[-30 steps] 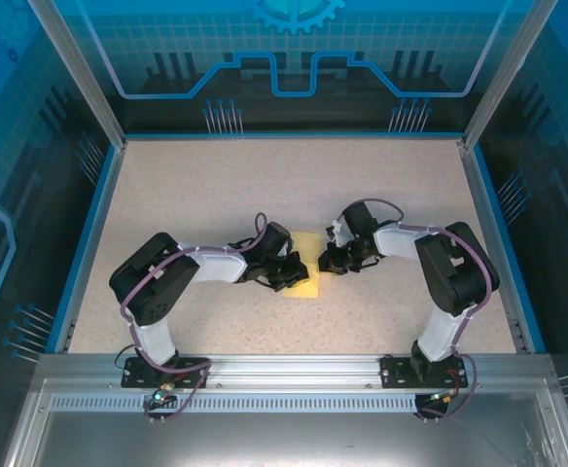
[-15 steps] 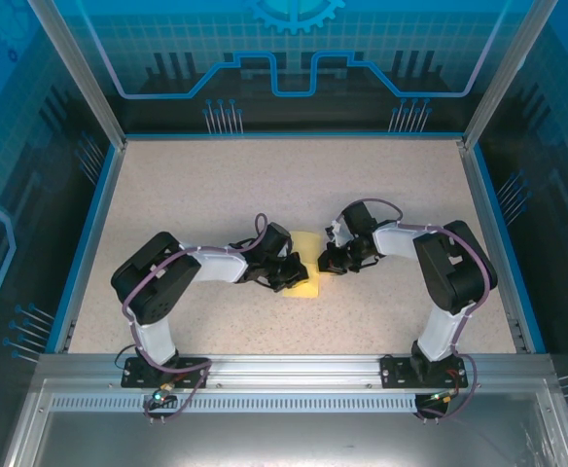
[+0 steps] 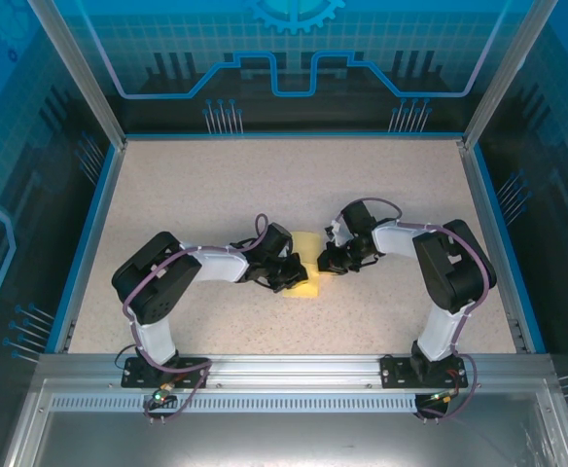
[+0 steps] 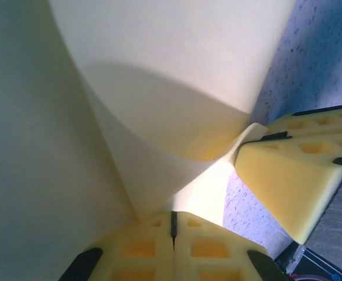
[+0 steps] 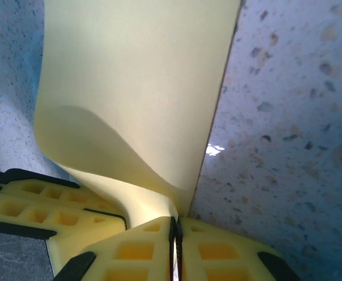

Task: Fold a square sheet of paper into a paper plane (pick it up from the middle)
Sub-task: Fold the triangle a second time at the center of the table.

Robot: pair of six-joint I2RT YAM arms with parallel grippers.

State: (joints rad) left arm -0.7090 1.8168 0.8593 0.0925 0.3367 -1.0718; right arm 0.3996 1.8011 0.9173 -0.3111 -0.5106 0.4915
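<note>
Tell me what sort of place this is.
Likely a robot work cell: a speckled table walled by blue graphic panels on metal frame posts, with a slotted mounting rail in front.

L gripper (image 3: 292, 277) and R gripper (image 3: 325, 263) tips nearly touch at the sheet of paper (image 3: 309, 288), no passage btwn them. Tabletop (image 3: 265, 185) either side of the fingers & outboard of both arms is free up to the blue rim (image 3: 289, 135).

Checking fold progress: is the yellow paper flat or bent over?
Bent over, uncreased: the square sheet of paper curls in a rounded loop at the right gripper.
</note>
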